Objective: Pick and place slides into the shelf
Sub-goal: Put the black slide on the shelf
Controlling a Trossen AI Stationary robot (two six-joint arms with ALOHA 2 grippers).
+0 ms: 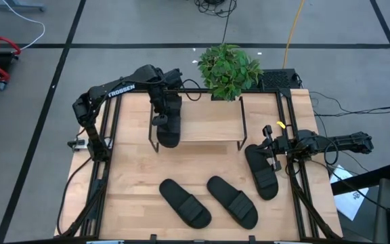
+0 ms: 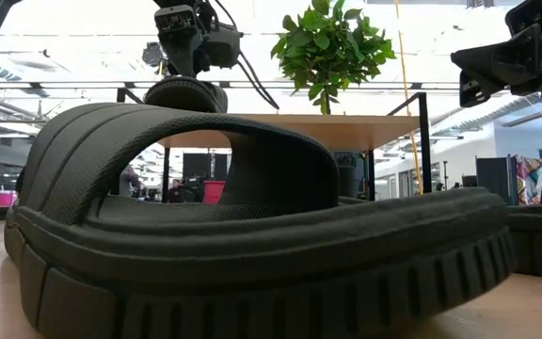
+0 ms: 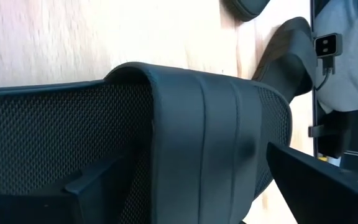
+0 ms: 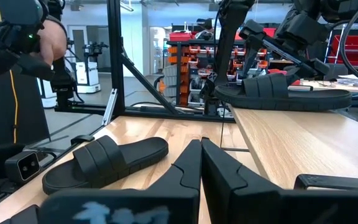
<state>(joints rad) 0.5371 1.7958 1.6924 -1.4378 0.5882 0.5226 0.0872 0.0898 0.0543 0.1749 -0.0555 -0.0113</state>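
Note:
One black slide (image 1: pixel 169 132) lies on its sole on the left end of the shelf (image 1: pixel 208 125), a light plank on thin black legs. In the right wrist view the slide (image 4: pixel 284 93) sits level on the plank. My left gripper (image 1: pixel 162 120) comes down on it from above and is open, with a finger on each side of the ribbed strap (image 3: pixel 210 143). Three more slides rest on the table: two near the front edge (image 1: pixel 185 202) (image 1: pixel 232 200) and one at the right (image 1: pixel 261 171). My right gripper (image 4: pixel 201 149) is shut and waits at the table's right edge. My left gripper straddles the slide's strap (image 3: pixel 166 124), slanting down from above, with one finger (image 3: pixel 98 186) on either side of it. I cannot tell whether the fingers touch the strap. The slide rests flat on the shelf top.
A potted green plant (image 1: pixel 229 68) stands behind the shelf's far edge. Black frame rails run along the table's left and right sides (image 1: pixel 300 196). In the low view, one slide (image 2: pixel 252 235) fills the foreground. Bare wood lies between the shelf and the front slides.

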